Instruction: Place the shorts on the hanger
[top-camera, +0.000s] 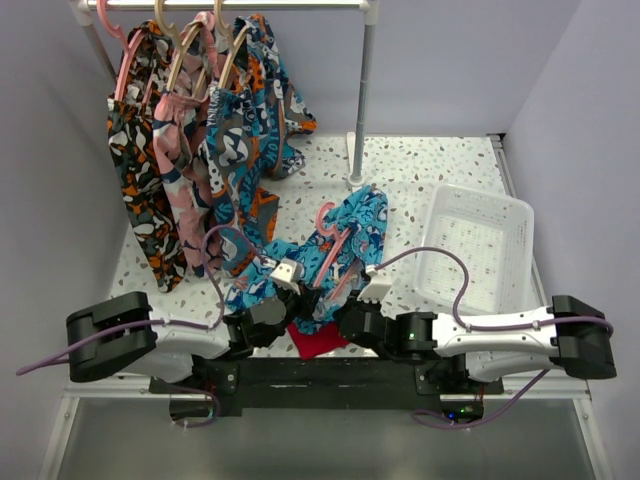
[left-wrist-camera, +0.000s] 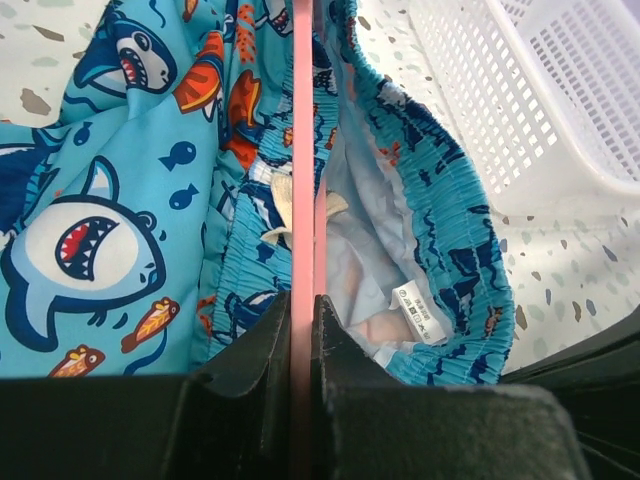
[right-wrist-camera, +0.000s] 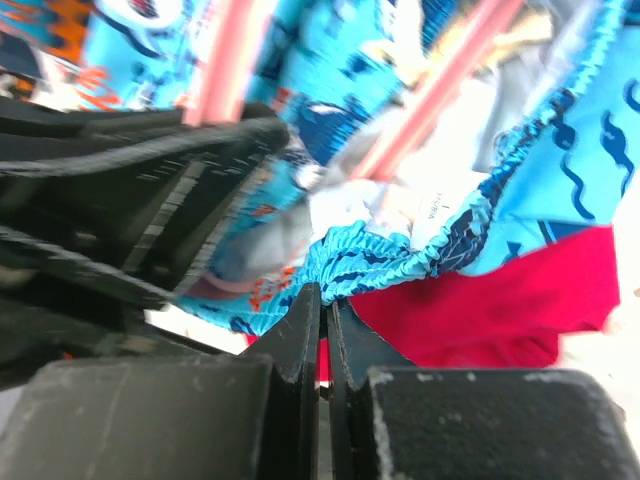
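**Left gripper clamped on the hanger, right gripper pinching the waistband**

The left gripper (left-wrist-camera: 302, 335) is closed tight on one thin pink bar of the hanger (left-wrist-camera: 303, 150), with the bar running straight out from between its dark fingers (left-wrist-camera: 255, 350). The shorts (left-wrist-camera: 120, 160) lie on both sides of that bar. To the gripper's left is the shark-and-fish print, and to its right is the open waistband, showing pale lining and a white care label (left-wrist-camera: 422, 312). A cream drawstring (left-wrist-camera: 278, 232) crosses behind the bar just ahead of the fingertips. Farther right a white basket (left-wrist-camera: 560, 90) stands on the speckled table (left-wrist-camera: 590, 260).

The right gripper (right-wrist-camera: 324, 325) is also closed, and its fingers (right-wrist-camera: 295, 345) nip the gathered turquoise edge of the waistband (right-wrist-camera: 400, 262). A red cloth (right-wrist-camera: 530, 300) lies just to the right of the pinch. Beyond the fingertips two pink hanger bars (right-wrist-camera: 440, 90) slant upward, blurred.

Only the overhead view shows the arms' pose. Both forearms lie low along the near edge and bend inward, so the left gripper (top-camera: 288, 288) and right gripper (top-camera: 345, 298) sit close together at the near part of the shorts (top-camera: 362, 218). The hanger (top-camera: 335, 245) angles away from them, its hook farthest off. That view also shows patterned garments (top-camera: 200, 140) hanging from a rail (top-camera: 260, 5) at the back. Only the right wrist view shows the grip on the fabric.
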